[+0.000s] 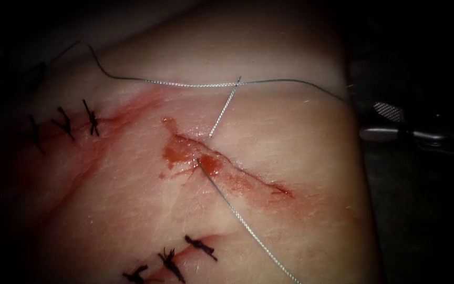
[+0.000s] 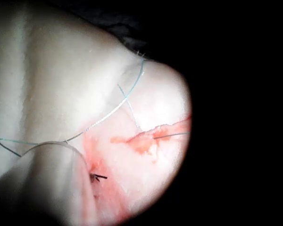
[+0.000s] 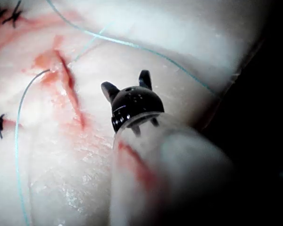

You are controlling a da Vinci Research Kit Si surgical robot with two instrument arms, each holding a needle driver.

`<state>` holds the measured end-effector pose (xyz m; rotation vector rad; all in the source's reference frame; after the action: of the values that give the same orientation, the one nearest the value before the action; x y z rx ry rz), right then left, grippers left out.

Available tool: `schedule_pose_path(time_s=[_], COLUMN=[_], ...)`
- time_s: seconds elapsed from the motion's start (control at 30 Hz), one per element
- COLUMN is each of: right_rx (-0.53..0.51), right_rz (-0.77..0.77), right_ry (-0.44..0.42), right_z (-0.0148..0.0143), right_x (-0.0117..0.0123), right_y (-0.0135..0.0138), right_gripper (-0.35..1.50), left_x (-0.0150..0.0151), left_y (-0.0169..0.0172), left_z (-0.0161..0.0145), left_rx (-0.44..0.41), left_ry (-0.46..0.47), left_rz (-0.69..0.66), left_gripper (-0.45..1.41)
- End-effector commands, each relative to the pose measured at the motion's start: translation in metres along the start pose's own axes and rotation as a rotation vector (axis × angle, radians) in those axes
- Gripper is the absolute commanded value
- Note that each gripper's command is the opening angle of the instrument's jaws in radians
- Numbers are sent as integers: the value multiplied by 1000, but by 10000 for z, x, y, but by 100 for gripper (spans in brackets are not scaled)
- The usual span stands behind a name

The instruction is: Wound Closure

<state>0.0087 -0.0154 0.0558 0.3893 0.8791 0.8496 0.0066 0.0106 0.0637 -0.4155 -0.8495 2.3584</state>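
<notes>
tissue (image 1: 269, 210) cut (image 1: 227, 163) open, red fluid (image 1: 177, 152) | thread (image 1: 248, 226) runs through cut; crosses itself above | right tool (image 1: 411, 131) off tissue's right edge, jaws spread, holding nothing

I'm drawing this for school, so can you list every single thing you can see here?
tissue: one, pale pink, under everything.
cut: one, red, open, mid-tissue.
red fluid: one pool, at the cut's left end.
thread: one, silvery, passes through the tissue across the cut, then trails over the tissue.
stitched cuts: two, with black knots, upper left and lower middle.
right hand: one, silver, beyond the tissue's right edge, holding nothing that I can see.
</notes>
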Motion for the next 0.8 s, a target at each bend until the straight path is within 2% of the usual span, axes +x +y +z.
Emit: schedule_pose_path(time_s=[0.03,0.17,0.23,0.3,0.33,0.5,0.6,0.63,0.7,0.77,0.8], right_rx=[2,3,3,5,5,6,7,8,9,12,14], right_rz=[-1,-2,-2,-3,-3,-4,-4,-4,-5,-6,-6], right_ry=[1,1,1,0,0,0,-1,-1,-1,-2,-3], right_z=[8,7,7,6,5,5,4,3,2,-1,-3], right_x=[-1,-2,-2,-2,-3,-3,-3,-3,-4,-4,-4], right_y=[-4,-4,-4,-4,-4,-5,-5,-5,-4,-2,0], right_gripper=[108,109,109,111,111,111,115,115,115,113,113], left_x=[4,10,12,15,20,48,68,77,92,110,127], left_y=[-1,2,4,6,7,13,29,38,55,79,107], left_z=[9,7,5,0,-9,-31,-33,-30,-21,-2,24], left_rx=[19,43,47,68,89,128,137,141,127,86,57], left_ry=[-7,5,5,14,34,107,145,162,184,191,182], left_rz=[-4,-8,-17,45,104,178,222,266,343,421,509], left_gripper=[115,136,138,140,140,140,123,115,110,100,96])
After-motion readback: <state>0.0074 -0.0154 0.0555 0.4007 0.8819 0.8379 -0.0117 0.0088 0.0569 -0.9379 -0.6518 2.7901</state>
